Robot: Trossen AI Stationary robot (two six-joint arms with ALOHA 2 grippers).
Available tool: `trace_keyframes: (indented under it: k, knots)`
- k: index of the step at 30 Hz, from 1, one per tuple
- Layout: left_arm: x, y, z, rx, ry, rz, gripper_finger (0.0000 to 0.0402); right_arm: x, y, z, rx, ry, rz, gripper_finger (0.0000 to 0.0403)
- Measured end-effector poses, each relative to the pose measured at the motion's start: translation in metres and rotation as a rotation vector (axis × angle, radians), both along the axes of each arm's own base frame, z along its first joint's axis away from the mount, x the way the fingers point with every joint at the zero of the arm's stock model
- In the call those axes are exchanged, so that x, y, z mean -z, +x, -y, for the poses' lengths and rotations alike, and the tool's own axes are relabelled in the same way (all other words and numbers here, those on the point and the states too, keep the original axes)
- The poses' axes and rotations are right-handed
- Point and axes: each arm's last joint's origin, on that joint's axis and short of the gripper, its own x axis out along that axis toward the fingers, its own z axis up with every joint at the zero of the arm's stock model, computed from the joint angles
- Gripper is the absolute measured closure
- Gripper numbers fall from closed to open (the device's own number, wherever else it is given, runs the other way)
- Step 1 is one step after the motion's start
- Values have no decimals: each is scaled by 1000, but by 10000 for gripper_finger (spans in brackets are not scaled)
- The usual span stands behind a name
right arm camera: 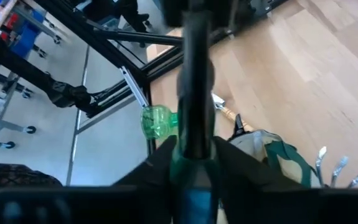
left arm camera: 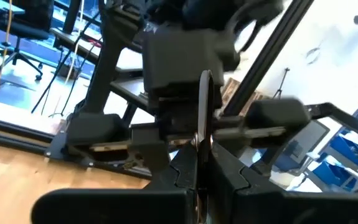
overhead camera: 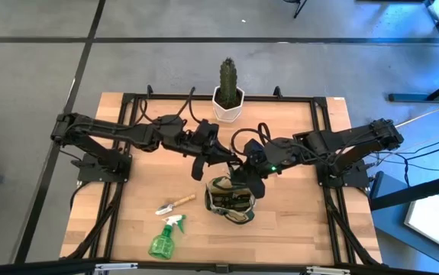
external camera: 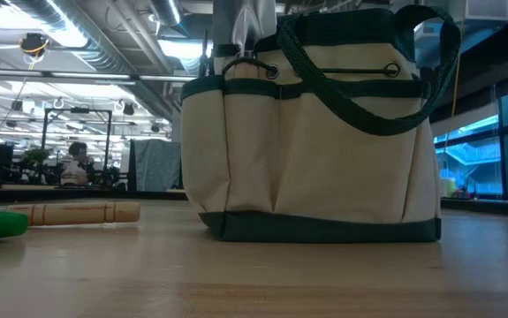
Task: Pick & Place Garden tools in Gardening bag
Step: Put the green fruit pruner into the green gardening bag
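Note:
Above the table's middle both grippers meet on one garden tool, seemingly the pruning shears. It shows as a thin silver blade (left arm camera: 203,106) in the left wrist view and as a dark bar (right arm camera: 194,74) in the right wrist view. My left gripper (left arm camera: 203,171) is shut on the blade. My right gripper (right arm camera: 194,158) is closing on the dark bar. Just below them the gardening bag (overhead camera: 230,200) stands upright on its base, with silver fork tines (right arm camera: 340,165) sticking out of it. A wooden-handled trowel (overhead camera: 175,204) and a green spray bottle (overhead camera: 164,238) lie on the table to its left. My left gripper pinches the tool's thin silver blade (left arm camera: 203,134) between its two fingers, which reach in level from the table's left. The tool is lifted clear, above the bag. My right gripper has one finger (right arm camera: 160,158) on each side of the tool's dark bar (right arm camera: 194,134). It comes slanting down from the table's right. The tool hangs clear of the table and the bag.
A cactus in a white pot (overhead camera: 228,95) stands at the table's far edge, behind the arms. The black frame rails (overhead camera: 120,191) run along the table's left and right sides. Bare wood lies to the right of the bag.

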Motion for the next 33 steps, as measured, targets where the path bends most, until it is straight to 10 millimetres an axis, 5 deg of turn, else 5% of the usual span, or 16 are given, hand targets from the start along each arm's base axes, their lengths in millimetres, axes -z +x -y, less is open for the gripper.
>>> trace_keyframes:
  k: [4, 14, 22, 28, 33]
  knots:
    - [0, -1, -4, -7, -12, -11, 394, 1, 0, 2, 5, -19, -10, 349]
    - [-3, -5, -14, 114, 10, -3, 361, 0, 1, 4, -50, 6, -6, 348]
    - [-34, -50, -27, 327, 8, 28, 295, 0, -2, 3, -190, 45, -26, 348]
    - [-35, -80, -31, 248, 49, -90, 290, -5, -1, -2, -290, 71, 34, 348]
    - [-29, -83, -30, 165, 66, -155, 289, -5, 11, -13, -387, 100, 143, 348]
